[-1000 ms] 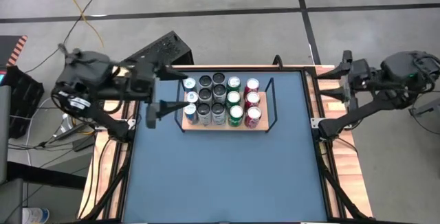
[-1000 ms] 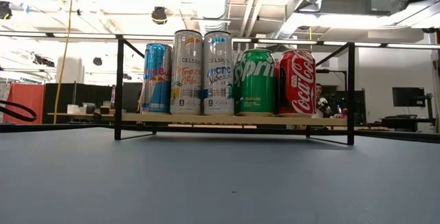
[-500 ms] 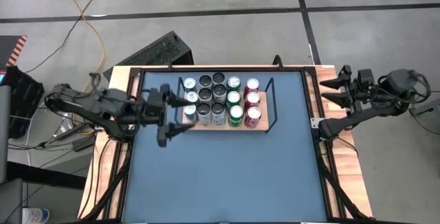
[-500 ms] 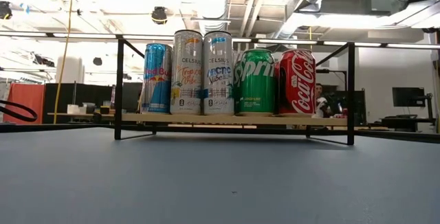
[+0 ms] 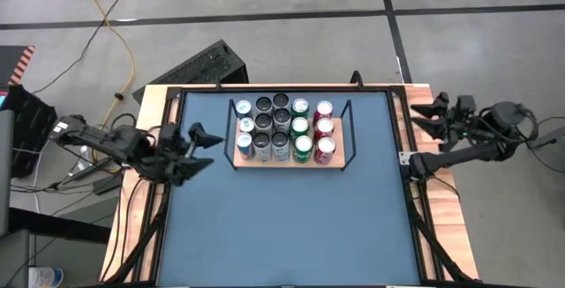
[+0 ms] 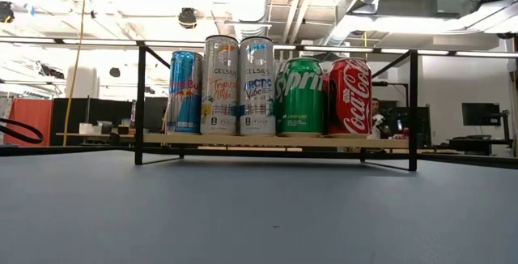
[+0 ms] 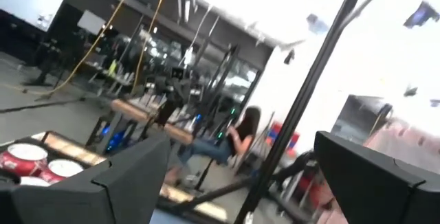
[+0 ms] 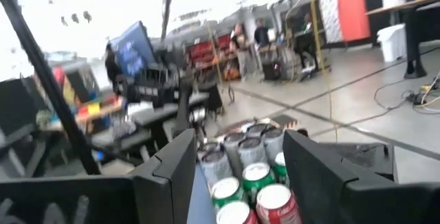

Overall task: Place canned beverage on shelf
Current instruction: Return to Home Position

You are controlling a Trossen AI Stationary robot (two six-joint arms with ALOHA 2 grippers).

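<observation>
Dark left fingers [image 7: 385, 176] gape wide, right fingers [image 8: 316, 169] half open, empty, arms folded low at table [image 5: 282, 217] edges.

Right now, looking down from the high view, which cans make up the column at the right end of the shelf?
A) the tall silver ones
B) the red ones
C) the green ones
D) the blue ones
B: the three red cans form the last column at the right end of the shelf, just beside the green cans.
</observation>
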